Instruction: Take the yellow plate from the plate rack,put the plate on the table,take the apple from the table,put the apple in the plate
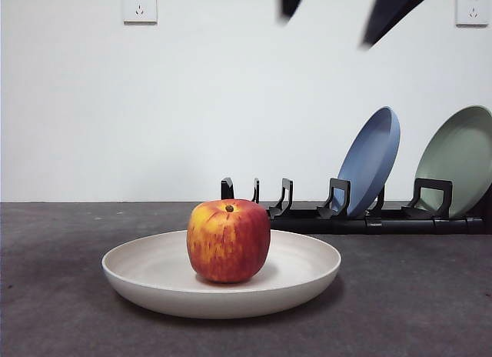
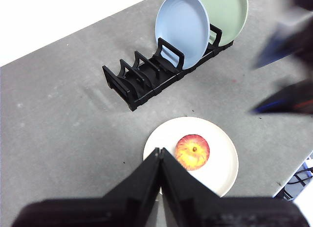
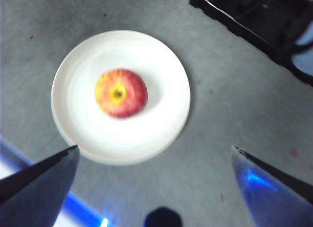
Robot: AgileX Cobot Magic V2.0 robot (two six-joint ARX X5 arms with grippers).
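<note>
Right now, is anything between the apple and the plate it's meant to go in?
No. The apple already sits in the yellow plate, on the table in front of the rack. Nothing lies over it. The right gripper hangs above with fingers wide apart; the left gripper is closed and empty.

The surface (image 1: 61, 295) was dark grey, rough and matte, flecked with small pale specks. Directly on it lay the yellow plate (image 1: 154, 284), a wide, shallow cream round resting flat near the front, with bare grey showing all around its rim. Behind the plate, apart from it, the long black plate rack (image 1: 361, 218) stood on the same surface, stretching toward the right along the back by the white wall.
</note>
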